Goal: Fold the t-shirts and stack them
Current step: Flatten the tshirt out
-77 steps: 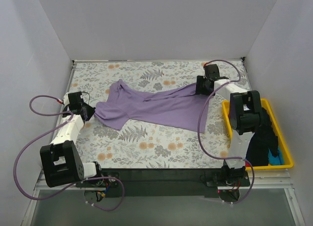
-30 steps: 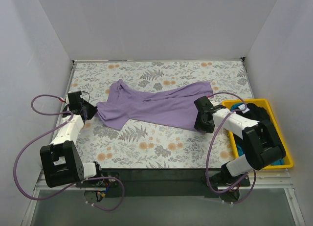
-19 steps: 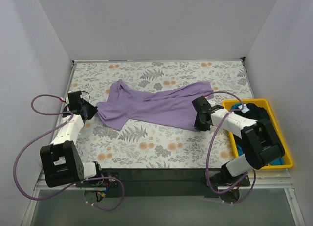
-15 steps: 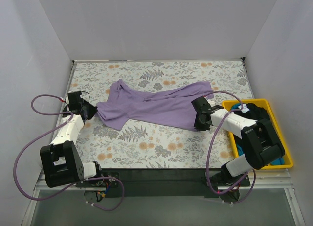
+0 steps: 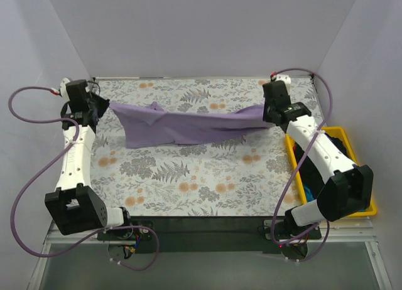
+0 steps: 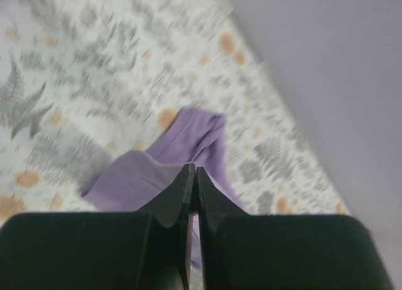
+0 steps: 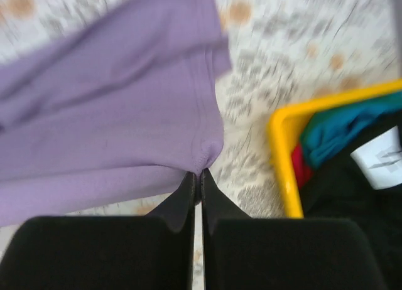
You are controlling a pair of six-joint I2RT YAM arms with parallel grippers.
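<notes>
Holding the lavender t-shirt by both ends, you have it strung across the far half of the bench. It is stretched nearly straight between the tools, with the rest draping below, widest at the left.

- Left tool: far left, fingers clenched together on a fold of the purple fabric. The wrist view shows the cloth hanging off the tips.
- Right tool: far right, fingers pinched on the shirt's hem at a corner.
- Whether the lower edge of the shirt touches the bench, you cannot tell.
- Yellow tray: just beside the right tool, at the bench's right edge. Inside are a blue shirt, a black shirt with a white label, and a bit of red cloth.
- In the overhead view your right forearm lies across the tray and hides most of it.
- A purple cable loops from the right arm down beside the tray, over the bench.
</notes>
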